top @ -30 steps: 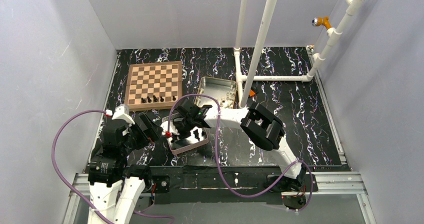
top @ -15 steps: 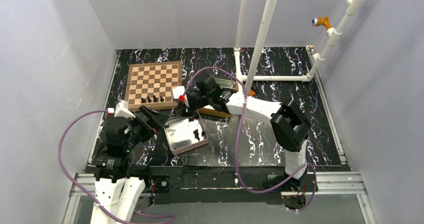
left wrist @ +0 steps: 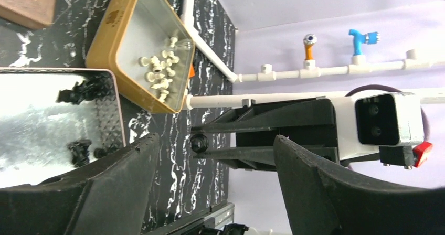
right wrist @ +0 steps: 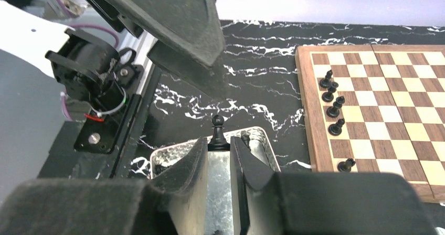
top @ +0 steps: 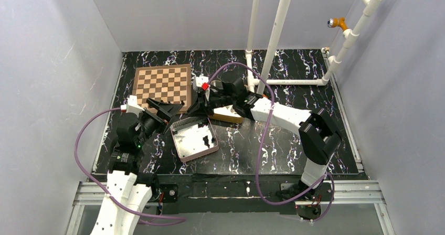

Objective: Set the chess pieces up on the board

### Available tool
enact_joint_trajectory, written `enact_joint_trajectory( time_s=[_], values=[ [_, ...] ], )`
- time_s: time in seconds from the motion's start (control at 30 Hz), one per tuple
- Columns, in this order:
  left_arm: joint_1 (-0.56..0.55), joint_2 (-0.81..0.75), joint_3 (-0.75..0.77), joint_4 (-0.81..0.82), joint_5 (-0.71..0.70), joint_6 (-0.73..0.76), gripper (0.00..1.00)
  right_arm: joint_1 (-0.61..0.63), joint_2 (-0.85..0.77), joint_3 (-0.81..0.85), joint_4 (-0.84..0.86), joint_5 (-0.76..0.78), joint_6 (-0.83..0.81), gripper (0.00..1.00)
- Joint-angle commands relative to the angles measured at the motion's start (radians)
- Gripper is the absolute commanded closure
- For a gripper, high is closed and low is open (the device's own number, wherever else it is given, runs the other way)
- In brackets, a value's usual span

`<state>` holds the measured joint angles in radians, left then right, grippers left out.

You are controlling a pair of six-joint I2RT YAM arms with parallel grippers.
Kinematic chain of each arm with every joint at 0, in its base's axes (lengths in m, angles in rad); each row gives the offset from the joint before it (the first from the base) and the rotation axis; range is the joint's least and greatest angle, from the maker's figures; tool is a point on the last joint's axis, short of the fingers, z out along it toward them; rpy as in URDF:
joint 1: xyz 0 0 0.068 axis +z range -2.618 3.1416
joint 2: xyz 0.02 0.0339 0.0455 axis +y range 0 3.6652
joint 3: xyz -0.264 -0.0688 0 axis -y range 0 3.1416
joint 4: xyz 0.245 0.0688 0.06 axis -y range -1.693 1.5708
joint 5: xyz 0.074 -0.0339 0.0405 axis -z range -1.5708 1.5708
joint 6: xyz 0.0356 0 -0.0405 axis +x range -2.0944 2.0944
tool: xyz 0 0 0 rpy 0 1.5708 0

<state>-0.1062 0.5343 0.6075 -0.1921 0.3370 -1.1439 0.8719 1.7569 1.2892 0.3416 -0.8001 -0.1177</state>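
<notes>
Right gripper pinches one black pawn sideways by its base, head toward the left gripper, above the far rim of the silver tin. The board lies just beside it, with five pawns lined along the edge facing the tin. Left gripper stands wide and empty, close by. Judgement: hold the pawn out to the open left gripper, and let go only once the left fingers have closed on it. Versus a second ago, the right gripper has left the tin's middle and swung toward the board, and the left arm has reached forward.
</notes>
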Motion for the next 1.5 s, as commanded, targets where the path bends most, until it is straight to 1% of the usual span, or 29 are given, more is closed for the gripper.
enact_joint_trajectory(
  time_s=[0.0, 0.13, 0.2, 0.37, 0.77, 0.83, 1.1, 1.47],
  values=[
    [0.006, 0.036, -0.018, 0.121, 0.065, -0.069, 0.27, -0.007, -0.059, -0.031, 0.177, 0.001, 0.166, 0.91],
    [0.007, 0.047, -0.029, 0.137, 0.084, -0.093, 0.39, -0.007, -0.059, -0.062, 0.248, 0.014, 0.221, 0.91],
    [0.006, 0.035, -0.035, 0.136, 0.085, -0.096, 0.41, -0.007, -0.057, -0.067, 0.268, 0.027, 0.238, 0.91],
    [0.006, 0.03, -0.05, 0.135, 0.107, -0.109, 0.53, -0.007, -0.061, -0.073, 0.276, 0.041, 0.245, 0.91],
    [0.006, 0.033, -0.054, 0.129, 0.161, -0.107, 0.68, -0.005, -0.068, -0.087, 0.261, 0.046, 0.234, 0.92],
    [0.007, 0.032, -0.057, 0.121, 0.165, -0.104, 0.69, -0.004, -0.07, -0.087, 0.268, 0.043, 0.236, 0.92],
    [0.006, 0.037, -0.05, 0.071, 0.162, -0.071, 0.69, -0.002, -0.079, -0.094, 0.282, 0.03, 0.245, 0.92],
    [0.005, 0.049, -0.035, 0.045, 0.171, -0.046, 0.71, 0.006, -0.08, -0.096, 0.275, 0.017, 0.232, 0.92]
  ],
)
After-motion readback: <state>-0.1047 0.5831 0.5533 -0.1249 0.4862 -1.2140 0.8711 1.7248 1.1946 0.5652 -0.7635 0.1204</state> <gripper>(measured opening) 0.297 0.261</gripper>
